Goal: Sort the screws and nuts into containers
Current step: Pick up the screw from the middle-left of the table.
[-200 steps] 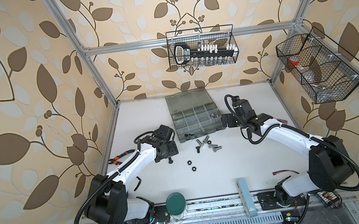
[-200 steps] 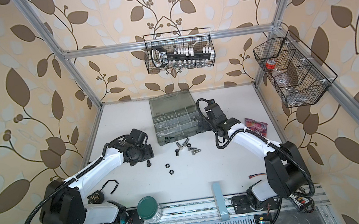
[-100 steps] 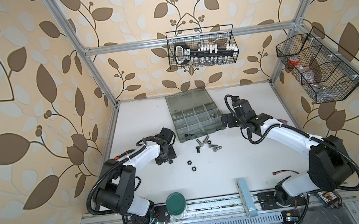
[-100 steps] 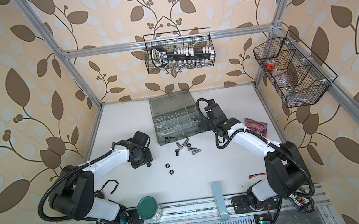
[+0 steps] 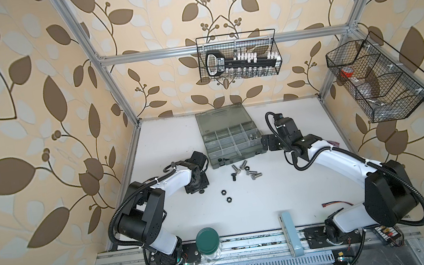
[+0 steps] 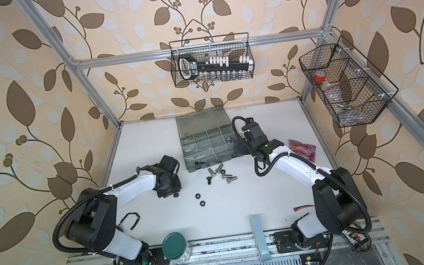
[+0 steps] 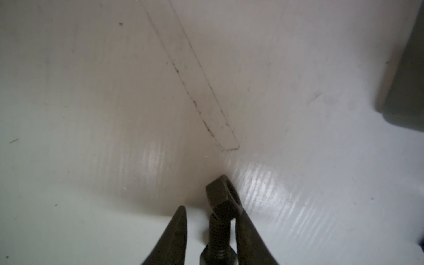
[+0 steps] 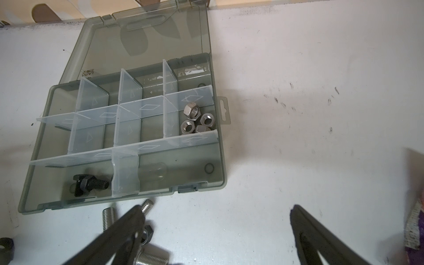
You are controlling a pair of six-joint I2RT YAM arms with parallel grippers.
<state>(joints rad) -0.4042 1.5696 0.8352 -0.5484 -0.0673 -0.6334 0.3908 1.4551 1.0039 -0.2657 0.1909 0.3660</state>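
Partly sorted: silver nuts [image 8: 197, 119] and black bolts [image 8: 89, 183] sit in separate compartments of the case [image 5: 237, 158], while silver bolts [image 5: 252, 173], a black bolt [image 5: 234, 176] and three black nuts [image 5: 224, 192] lie on the table [image 5: 271, 201] beside it. The left gripper [image 7: 210, 210] straddles a nut-tipped bolt [image 7: 219, 236], narrowly apart and unclamped; the right gripper [image 8: 216, 206] hangs wide apart. The lid sticker [image 8: 88, 73] is unreadable.

Case [image 8: 183, 158] transl. grey; nuts [image 8: 192, 111] silver; wallpaper [image 5: 32, 107] brown leaves; jar lid [image 5: 207, 239] green.

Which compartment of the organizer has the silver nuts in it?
The middle-row end compartment beside the case's hang tab; silver nuts lie only there. The only other filled one, farthest from the lid, holds black screws.
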